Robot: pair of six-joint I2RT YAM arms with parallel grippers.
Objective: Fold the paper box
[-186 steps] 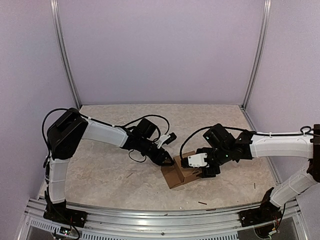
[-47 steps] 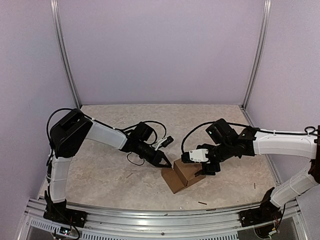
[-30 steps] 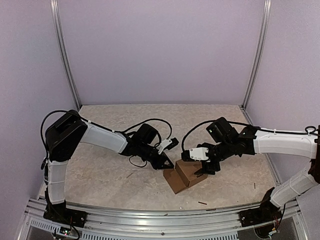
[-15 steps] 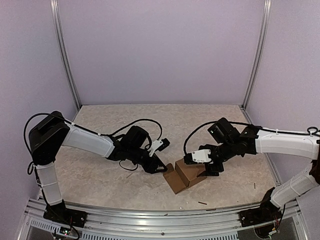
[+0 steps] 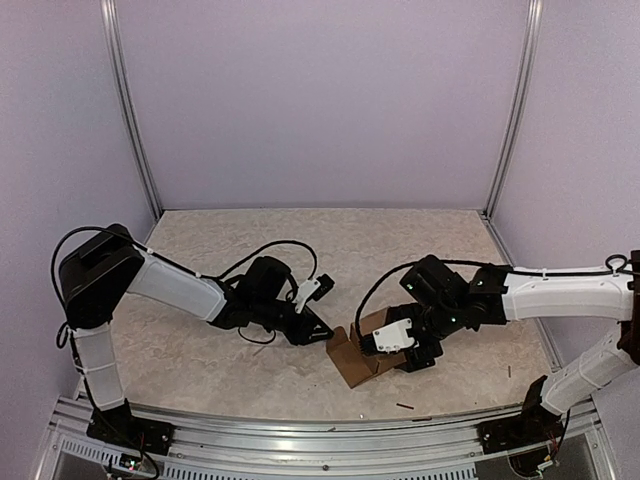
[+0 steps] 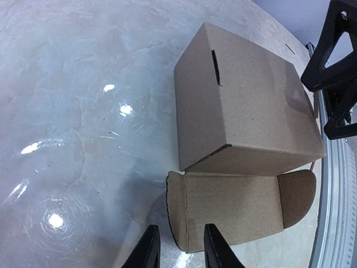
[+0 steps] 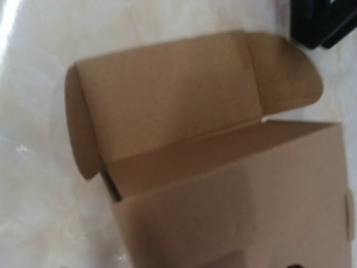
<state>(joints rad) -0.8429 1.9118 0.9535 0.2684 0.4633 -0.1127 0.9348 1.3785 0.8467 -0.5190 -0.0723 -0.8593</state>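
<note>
We see the box [image 6: 251,111] on the table [image 5: 200,250], near-centre, btw the two arms' tips. Its body is folded up into a block, w/ a thin slot [image 6: 215,67] in the top face close to one edge. One flap [image 6: 234,206] w/ rounded ears at both ends lies flat on the table, on the side facing the L gripper [image 6: 178,251]. In the R wrist view there's a dark gap where that flap meets the body, so that side isn't shut.

L gripper: low over the table, fingers [image 6: 149,248] a narrow gap apart, nothing pinched. The flap's rounded end sits just ahead of the tips; we can't tell if they touch it.

R gripper [image 5: 418,352]: over the box's other end, opposite the L one. In the L wrist view its two black fingers stand clearly apart at the box's top edge. We see no grip, and contact is unclear. Its own cam shows cardboard, the table and the L gripper's black tip.

A dark scrap [image 5: 404,406] lies on the table nearer the bases, apart from the box.
</note>
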